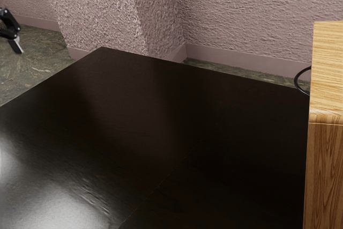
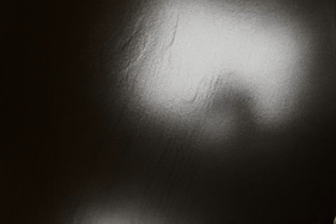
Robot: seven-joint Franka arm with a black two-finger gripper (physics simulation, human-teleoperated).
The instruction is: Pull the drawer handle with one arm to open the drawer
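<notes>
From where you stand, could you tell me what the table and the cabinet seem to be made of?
The table looks like dark stained wood or laminate, glossy: it mirrors a bright glare and shows faint grain. The cabinet looks like light oak or veneer, matte, with clear grain lines.

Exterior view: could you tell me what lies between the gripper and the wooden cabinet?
Only bare dark tabletop between gripper and wooden cabinet, per the exterior view.

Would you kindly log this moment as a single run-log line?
gripper: across the table from cabinet | handle: untouched | wrist view: glossy tabletop
</notes>
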